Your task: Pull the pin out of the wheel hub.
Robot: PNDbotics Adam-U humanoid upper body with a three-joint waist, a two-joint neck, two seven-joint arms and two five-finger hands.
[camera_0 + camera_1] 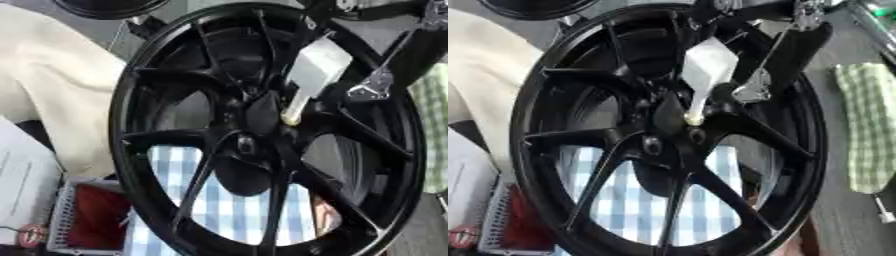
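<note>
A large black wheel point(262, 130), lying almost flat, face up, fills both eye views; every position below is given from its central hub point(249, 142).

Nearest the camera, below the hub, a blue-and-white checked cloth point(232, 210) is seen through the gaps between the spokes. Below and to the left of the hub, outside the rim, a pale slotted basket point(61, 220) with something red inside is found, and a cream cloth point(52, 90) lies further up. To the right of the hub, beyond the rim, a green checked cloth point(868, 125) is seen.

The pin point(702, 80), a whitish piece with a broad flat head and a narrow stem, is found just above and to the right of the hub. Its stem points down toward the hub and its yellowish tip appears to be clear of the hub, so the pin is judged already drawn out. The wheel is probably laid this way so that its face, and the pin, are presented to the robot.

Furthest away, above and to the right of the hub, the right hand point(776, 55) is brought in from the upper right corner, black with silver metal parts. It is held just beside the pin's head. Whether its fingers are closed on the head cannot be told, since dark fingers are lost against the dark spokes. The left hand is not seen in either view.
</note>
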